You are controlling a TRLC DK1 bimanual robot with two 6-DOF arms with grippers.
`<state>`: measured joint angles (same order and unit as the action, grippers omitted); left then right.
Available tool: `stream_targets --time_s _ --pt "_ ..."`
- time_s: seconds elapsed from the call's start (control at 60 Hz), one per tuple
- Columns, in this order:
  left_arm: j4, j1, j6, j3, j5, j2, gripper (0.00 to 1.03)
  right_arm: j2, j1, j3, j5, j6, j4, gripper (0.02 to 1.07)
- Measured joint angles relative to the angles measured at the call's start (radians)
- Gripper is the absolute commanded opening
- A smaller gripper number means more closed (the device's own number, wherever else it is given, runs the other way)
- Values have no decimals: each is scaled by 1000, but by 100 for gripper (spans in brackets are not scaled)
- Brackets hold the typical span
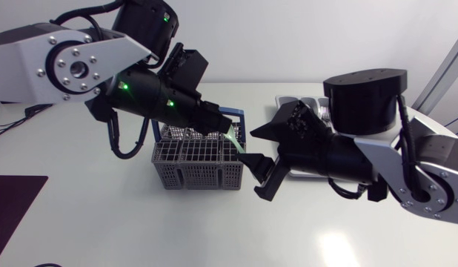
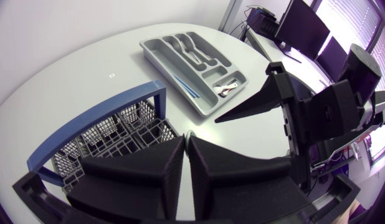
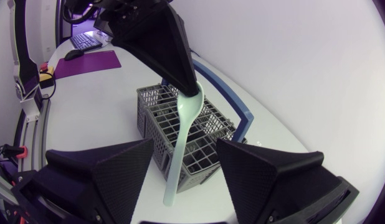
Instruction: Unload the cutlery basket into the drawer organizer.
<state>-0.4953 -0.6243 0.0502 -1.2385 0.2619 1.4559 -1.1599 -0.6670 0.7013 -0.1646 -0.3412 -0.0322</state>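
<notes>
from above, the left hand sits over the grey basket on the white desk, pinched narrow on a pale green spoon. the right hand is spread wide just beside the basket, with the grey organizer half hidden behind its arm. the left wrist shows its fingers nearly together above the basket. the right wrist shows the spoon hanging between its own wide fingers, touching neither.
</notes>
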Motion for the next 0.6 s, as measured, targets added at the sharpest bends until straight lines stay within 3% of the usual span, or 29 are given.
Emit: stream_targets --time_s 0.3,0.6 --pt "0 0 7 0 11 0 10 -74 0 36 26 28 -26 55" --pt "6 0 11 0 11 -4 10 -82 -2 43 36 47 -25 29"
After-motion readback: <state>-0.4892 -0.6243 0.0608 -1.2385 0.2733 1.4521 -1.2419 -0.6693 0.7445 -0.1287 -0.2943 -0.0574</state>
